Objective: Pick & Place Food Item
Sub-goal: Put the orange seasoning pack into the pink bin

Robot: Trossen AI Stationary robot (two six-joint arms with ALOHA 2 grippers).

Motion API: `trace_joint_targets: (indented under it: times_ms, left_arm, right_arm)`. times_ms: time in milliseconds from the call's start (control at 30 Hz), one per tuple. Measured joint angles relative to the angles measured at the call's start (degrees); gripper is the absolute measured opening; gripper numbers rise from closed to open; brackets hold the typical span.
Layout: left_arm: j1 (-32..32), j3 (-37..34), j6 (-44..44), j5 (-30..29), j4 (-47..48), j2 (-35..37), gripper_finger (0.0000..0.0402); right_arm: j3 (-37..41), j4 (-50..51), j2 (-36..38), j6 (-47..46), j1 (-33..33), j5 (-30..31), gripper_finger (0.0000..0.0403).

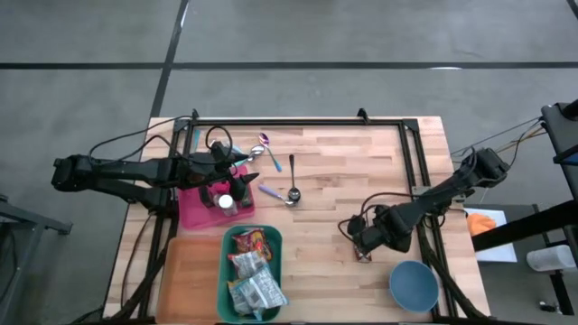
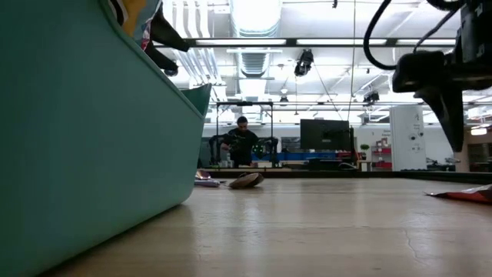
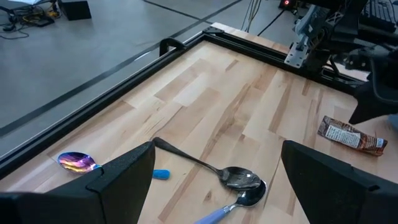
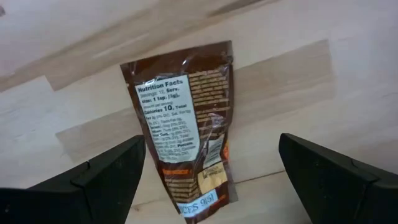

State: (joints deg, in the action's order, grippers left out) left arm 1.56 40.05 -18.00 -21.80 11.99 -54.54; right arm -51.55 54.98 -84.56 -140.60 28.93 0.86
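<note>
Under right hand (image 4: 205, 180) | brown packet (image 4: 186, 124) flat, long axis between fingers | hand wide open, empty

High view straight down; low view table-level; right wrist close over brown packet (image 4: 186, 124), shared with left wrist.

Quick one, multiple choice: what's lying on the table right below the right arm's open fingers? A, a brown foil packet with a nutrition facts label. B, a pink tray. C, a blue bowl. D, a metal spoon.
A: the right wrist view looks past the right gripper, fingers apart, straight at a brown foil packet lying flat on the wooden table, its white nutrition facts panel facing up.
</note>
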Motion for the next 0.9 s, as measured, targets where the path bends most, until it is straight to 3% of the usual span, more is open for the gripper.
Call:
trace_joint_targets:
  times_ms: [267, 900]
  left_arm:
    - [0.0, 0.0, 0.0, 0.0, 0.5, 0.0, 0.0352]
    - [0.0, 0.0, 0.0, 0.0, 2.2, 0.0, 0.0352]
  right_arm:
    - [5.7, -9.6, -0.6, -0.1, 0.0, 0.0, 0.0364]
    - [12.6, -19.1, -0.9, 0.0, -0.3, -1.5, 0.0363]
